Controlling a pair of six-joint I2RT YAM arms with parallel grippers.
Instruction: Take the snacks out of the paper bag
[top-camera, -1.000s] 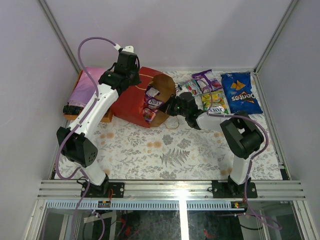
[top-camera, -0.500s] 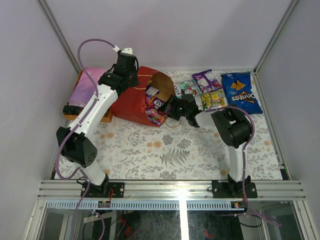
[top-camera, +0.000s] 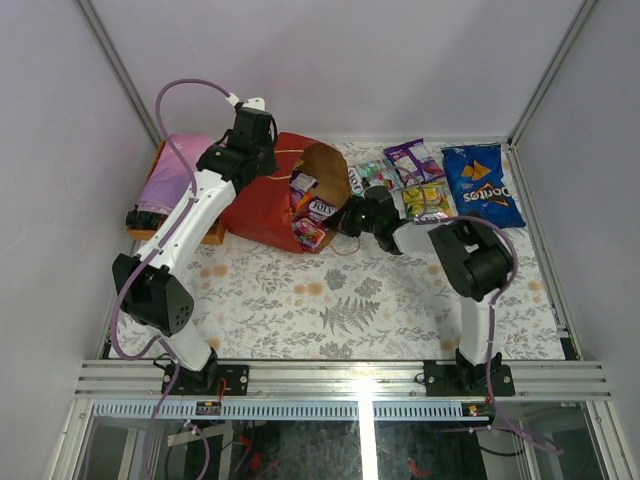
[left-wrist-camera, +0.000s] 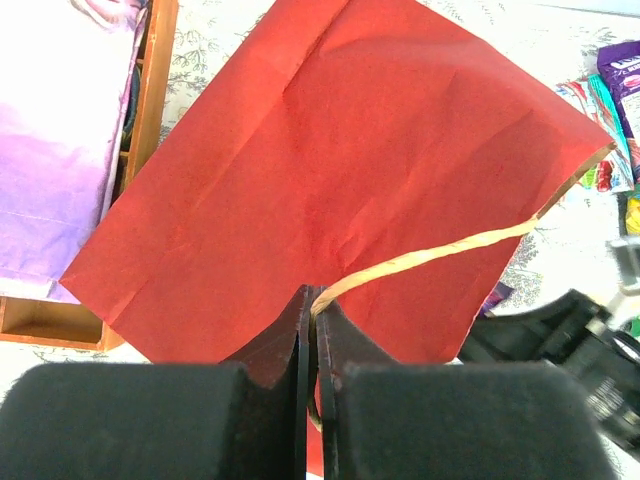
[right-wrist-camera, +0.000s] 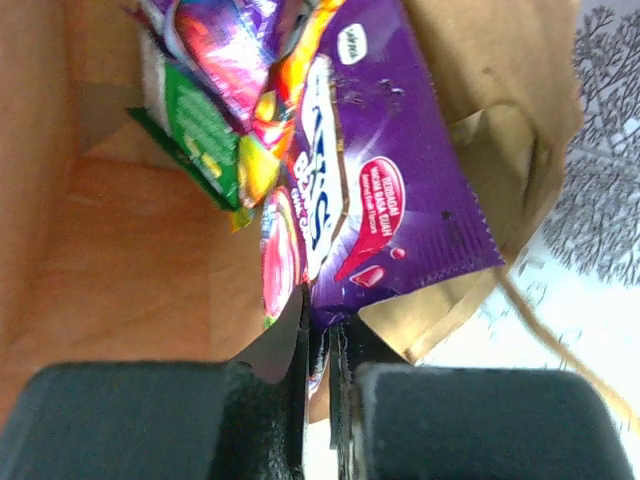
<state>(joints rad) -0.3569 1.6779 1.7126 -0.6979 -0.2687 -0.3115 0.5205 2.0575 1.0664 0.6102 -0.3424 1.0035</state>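
Note:
The red paper bag (top-camera: 262, 204) lies on its side, its brown mouth facing right; it also fills the left wrist view (left-wrist-camera: 330, 180). My left gripper (left-wrist-camera: 315, 310) is shut on the bag's tan string handle (left-wrist-camera: 440, 250) above the bag. My right gripper (top-camera: 340, 216) is at the bag's mouth, shut on the edge of a purple snack packet (right-wrist-camera: 390, 200) that sticks out of the opening (top-camera: 315, 210). More packets, green (right-wrist-camera: 195, 135) and pink, lie inside. Several packets (top-camera: 410, 175) and a blue chip bag (top-camera: 480, 185) lie on the table at the back right.
An orange box with a pink-purple cloth (top-camera: 170, 180) stands left of the bag. The table has a flowered cover (top-camera: 340, 300). Grey walls close the back and sides.
My right gripper has gone into the bag's mouth and closed on the purple packet. The packets in the mouth have shifted. The left gripper has held still.

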